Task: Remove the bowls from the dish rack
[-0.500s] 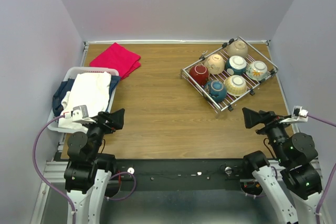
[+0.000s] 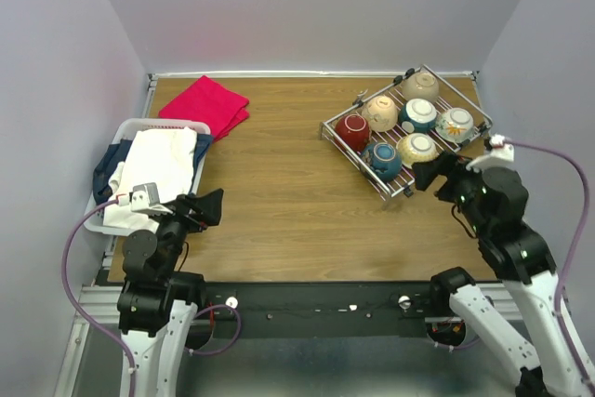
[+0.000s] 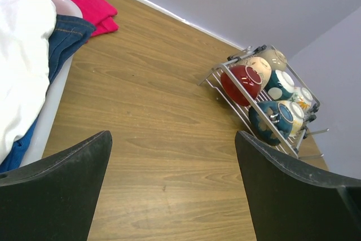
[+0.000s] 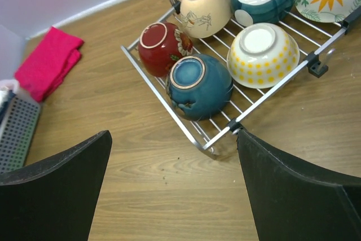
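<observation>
The right claw is hanging wide open beside the dish rack, upper right, ready to fit around the upside-down blue bowl. The left claw is open too.

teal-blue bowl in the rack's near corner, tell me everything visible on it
The glossy teal-blue ceramic bowl lies upside down, tilted, its pale-rimmed foot ring up, a raised darker motif low on its side. It rests on the bars of the silver wire dish rack, near corner, apparently touching the red bowl.
</observation>
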{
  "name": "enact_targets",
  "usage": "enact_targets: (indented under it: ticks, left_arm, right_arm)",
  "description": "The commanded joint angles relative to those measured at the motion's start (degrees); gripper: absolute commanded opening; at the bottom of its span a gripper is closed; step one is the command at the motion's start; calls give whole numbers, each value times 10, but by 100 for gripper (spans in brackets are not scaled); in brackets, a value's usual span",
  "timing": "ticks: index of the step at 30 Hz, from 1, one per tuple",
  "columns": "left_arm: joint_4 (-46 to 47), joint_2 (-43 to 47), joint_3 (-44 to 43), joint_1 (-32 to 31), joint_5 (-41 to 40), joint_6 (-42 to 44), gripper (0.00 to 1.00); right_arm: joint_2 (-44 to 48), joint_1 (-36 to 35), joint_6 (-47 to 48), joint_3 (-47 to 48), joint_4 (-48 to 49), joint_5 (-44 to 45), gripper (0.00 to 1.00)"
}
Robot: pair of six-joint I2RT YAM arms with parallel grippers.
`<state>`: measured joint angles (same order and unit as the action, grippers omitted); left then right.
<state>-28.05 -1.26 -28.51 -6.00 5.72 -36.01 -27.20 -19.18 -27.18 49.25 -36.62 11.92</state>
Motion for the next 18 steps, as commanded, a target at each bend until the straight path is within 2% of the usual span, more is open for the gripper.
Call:
enact_targets:
  ticks: [1, 5, 13, 18]
  left_arm:
    - [28, -12, 10, 3, 10, 9, 99]
    - [21, -20, 9, 3, 18, 21, 99]
    - [27, -2, 18, -13, 8, 18, 99]
    - [27, 3, 19, -30, 3, 16, 99]
  right_arm:
    - [-110, -4, 47, 54, 17, -15, 100]
    - [-246, -4, 61, 109, 1, 4, 100]
    - [-431, -4, 140, 197, -7, 133, 100]
    - [-524, -3, 169, 254, -13, 179, 100]
